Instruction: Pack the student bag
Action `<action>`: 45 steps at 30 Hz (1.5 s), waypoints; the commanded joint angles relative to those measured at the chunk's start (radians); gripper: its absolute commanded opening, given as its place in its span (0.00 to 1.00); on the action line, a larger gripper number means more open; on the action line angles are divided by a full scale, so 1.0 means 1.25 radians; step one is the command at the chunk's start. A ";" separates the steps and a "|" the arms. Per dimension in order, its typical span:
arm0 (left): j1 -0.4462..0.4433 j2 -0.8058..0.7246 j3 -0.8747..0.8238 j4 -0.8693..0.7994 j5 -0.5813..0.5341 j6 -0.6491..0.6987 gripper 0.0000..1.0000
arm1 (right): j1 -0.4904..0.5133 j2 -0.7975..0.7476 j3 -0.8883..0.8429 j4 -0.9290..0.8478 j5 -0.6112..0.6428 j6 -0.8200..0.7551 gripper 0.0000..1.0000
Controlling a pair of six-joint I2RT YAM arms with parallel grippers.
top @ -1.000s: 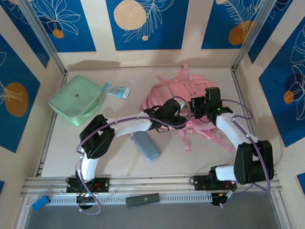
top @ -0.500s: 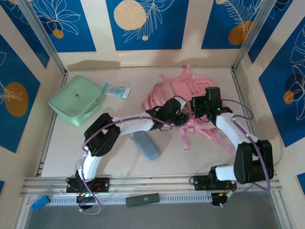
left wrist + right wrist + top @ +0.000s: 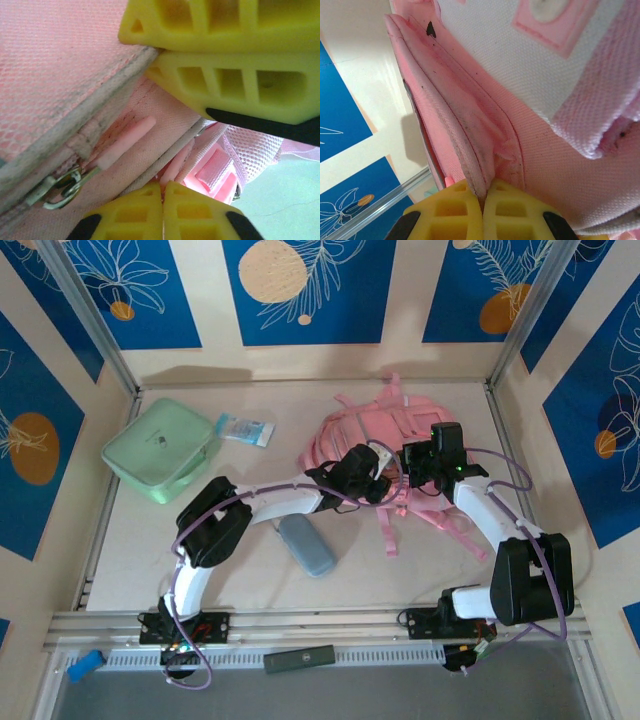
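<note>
**Near rail:** flat black bar; small blue object at the left end. What either of them is cannot be told.

**Desk, near part:** grey-blue oblong case, lying flat under the left arm's forearm.

**Left gripper:** reaches in from the left to the near edge of the bag. Fingers are clenched on a thin pink seam edge that runs into the tips. A metal zip slider with a pink pull tab lies just beside them.

**Right gripper:** meets the bag from the right, close to the left gripper. Fingers are clenched on a fold of pink fabric.

**Student bag:** pink backpack, lying flat on the right half of the desk towards the back. Its straps trail towards the near side.

**Desk, far left:** mint green rounded square case. Just to its right lies a small pale blue packet, well apart from the bag.
</note>
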 commanded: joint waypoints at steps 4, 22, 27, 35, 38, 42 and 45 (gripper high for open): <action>0.011 -0.048 -0.021 0.024 0.041 0.074 0.08 | -0.001 -0.025 0.022 -0.009 -0.057 -0.010 0.00; 0.035 0.007 0.053 -0.091 0.086 -0.008 0.55 | 0.008 -0.020 0.033 -0.012 -0.053 -0.010 0.00; 0.031 0.036 0.092 -0.097 0.078 -0.009 0.59 | 0.013 -0.007 0.035 -0.003 -0.060 0.003 0.00; 0.014 0.058 0.105 0.006 0.127 -0.055 0.55 | 0.018 -0.002 0.042 -0.003 -0.055 0.007 0.00; 0.000 0.054 0.120 -0.009 0.128 -0.037 0.49 | 0.018 -0.002 0.042 -0.005 -0.056 0.006 0.00; -0.002 0.049 0.113 -0.029 0.104 -0.026 0.43 | 0.016 -0.005 0.040 -0.006 -0.052 0.003 0.00; -0.004 0.054 0.121 -0.059 0.109 0.002 0.40 | 0.014 -0.007 0.039 -0.007 -0.053 0.003 0.00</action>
